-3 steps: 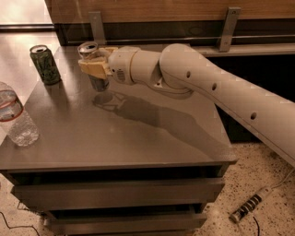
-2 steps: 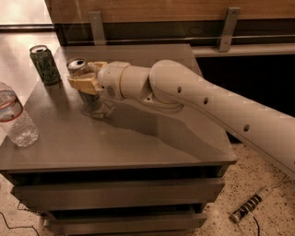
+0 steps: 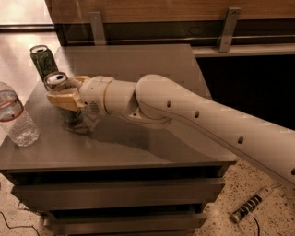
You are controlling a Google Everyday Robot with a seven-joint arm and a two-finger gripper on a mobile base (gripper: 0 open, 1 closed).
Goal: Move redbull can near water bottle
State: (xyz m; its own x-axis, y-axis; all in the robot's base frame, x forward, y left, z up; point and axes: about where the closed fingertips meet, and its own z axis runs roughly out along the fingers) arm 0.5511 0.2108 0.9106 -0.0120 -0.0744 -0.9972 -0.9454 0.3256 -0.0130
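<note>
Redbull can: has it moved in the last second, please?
Yes: the redbull can, in the gripper, went left and forward, nearer the green can and water bottle.

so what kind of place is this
Likely an office or lab room: a grey drawer cabinet on a speckled floor, below a wood-panelled wall. The hand grips the redbull can over the cabinet top.

site: office (or lab) | cues: grey drawer cabinet [image 3: 138,60], speckled floor [image 3: 221,228], wood panel [image 3: 161,9] | gripper [image 3: 63,90]: clasping redbull can [image 3: 56,81], cabinet left
</note>
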